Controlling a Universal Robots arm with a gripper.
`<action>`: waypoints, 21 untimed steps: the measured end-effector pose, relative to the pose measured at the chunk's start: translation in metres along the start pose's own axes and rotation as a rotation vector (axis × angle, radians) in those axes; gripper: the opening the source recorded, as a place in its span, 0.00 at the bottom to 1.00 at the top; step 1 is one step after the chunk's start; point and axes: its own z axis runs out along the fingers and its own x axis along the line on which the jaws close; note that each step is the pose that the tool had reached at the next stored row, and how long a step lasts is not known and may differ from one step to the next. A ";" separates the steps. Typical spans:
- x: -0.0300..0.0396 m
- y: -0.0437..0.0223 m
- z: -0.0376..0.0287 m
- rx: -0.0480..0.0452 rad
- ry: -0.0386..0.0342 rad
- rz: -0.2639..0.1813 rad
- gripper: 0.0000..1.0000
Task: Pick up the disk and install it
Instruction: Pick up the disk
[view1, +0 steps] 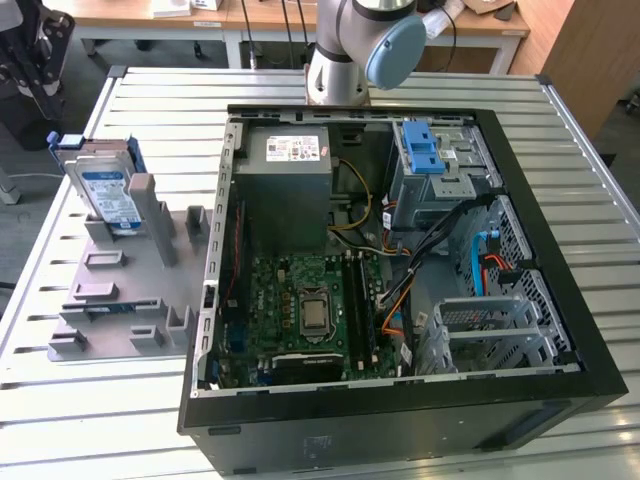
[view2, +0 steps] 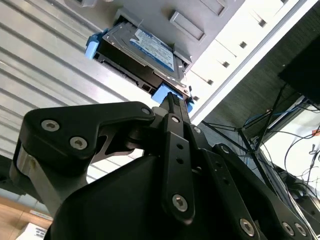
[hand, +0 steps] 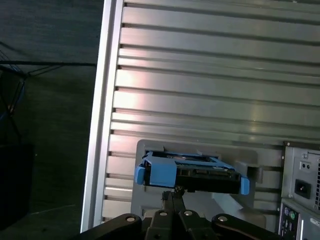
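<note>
The disk (view1: 105, 190) stands on edge in a slot of the grey holder (view1: 130, 290) on the exterior view's left, beside the open computer case (view1: 400, 425). It is silver, with a white-and-blue label and a blue carrier frame. In both wrist views the disk (view2: 145, 47) (hand: 192, 171) sits in that holder just beyond my fingertips. My gripper (view2: 170, 100) (hand: 173, 191) is shut, its black fingers pressed together with nothing between them. The tips are close to the blue carrier's edge and apart from it.
Inside the case are a grey power supply (view1: 290, 170), a motherboard (view1: 310, 310), a blue ridged latch (view1: 425, 150) on the drive bays, and a metal drive cage (view1: 490, 325). The slatted table's edge (hand: 100, 125) runs near the holder. The arm's base (view1: 345, 60) stands behind the case.
</note>
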 end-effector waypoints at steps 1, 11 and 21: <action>0.0000 0.0000 0.0000 0.0000 0.0004 -0.010 0.10; 0.0000 0.0000 0.0000 -0.0003 0.0043 -0.105 0.10; 0.0000 0.0000 0.0000 -0.0006 0.0077 -0.189 0.10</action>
